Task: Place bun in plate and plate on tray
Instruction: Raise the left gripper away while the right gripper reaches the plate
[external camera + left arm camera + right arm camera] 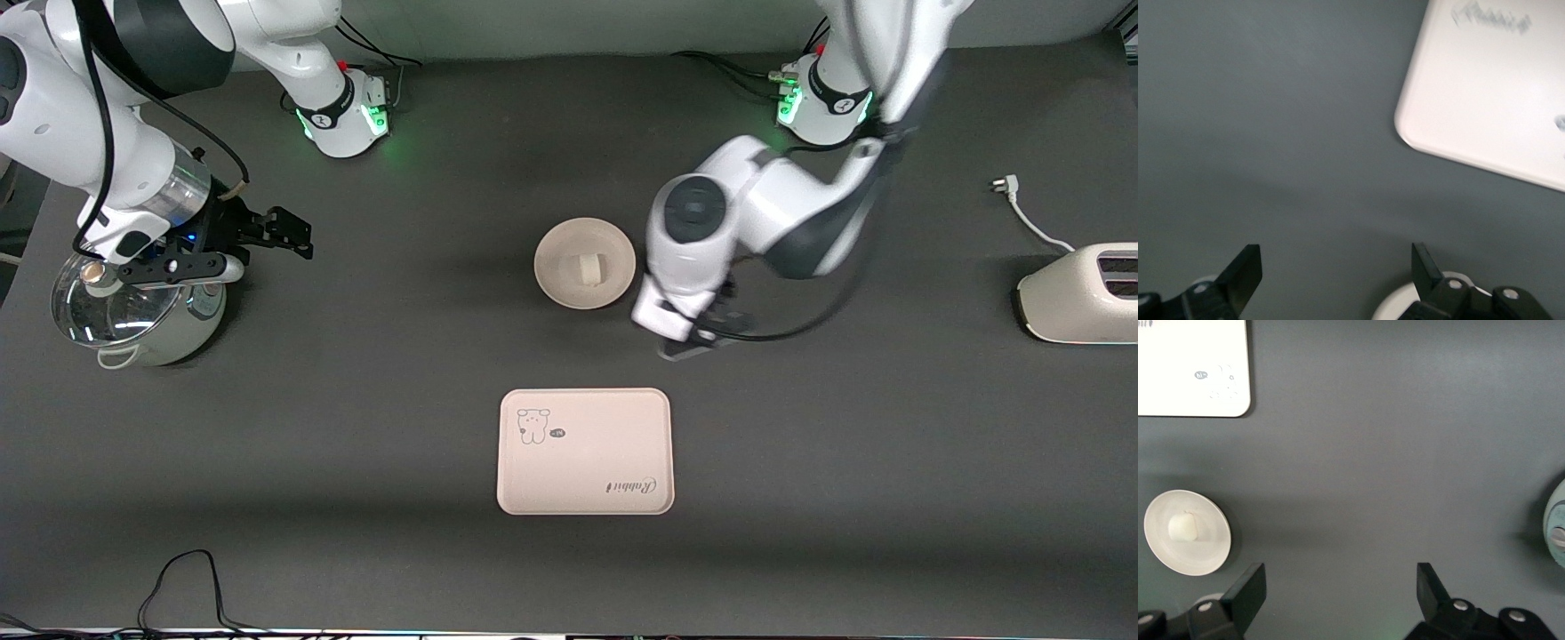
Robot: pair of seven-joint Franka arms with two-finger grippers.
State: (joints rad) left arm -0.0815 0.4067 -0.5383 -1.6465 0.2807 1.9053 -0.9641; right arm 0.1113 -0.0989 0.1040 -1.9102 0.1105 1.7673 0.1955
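Note:
The bun (588, 269) lies in the round plate (560, 283) at the table's middle. The tray (584, 451) with the animal drawing lies nearer to the front camera than the plate and holds nothing. My left gripper (692, 347) is open and empty, high over bare table beside the plate, toward the left arm's end. In the left wrist view my gripper (1336, 270) shows a tray corner (1485, 100) and a bit of the plate's rim (1401, 305). My right gripper (298, 236) is open and empty beside the pot. The right wrist view shows my gripper (1340, 587), the bun (1183, 527), the plate (1205, 553) and the tray (1191, 367).
A white pot with a glass lid (133, 311) stands at the right arm's end, under the right wrist. A white toaster (1080, 293) and its plug cord (1022, 209) lie at the left arm's end. A black cable (187, 578) lies by the table's near edge.

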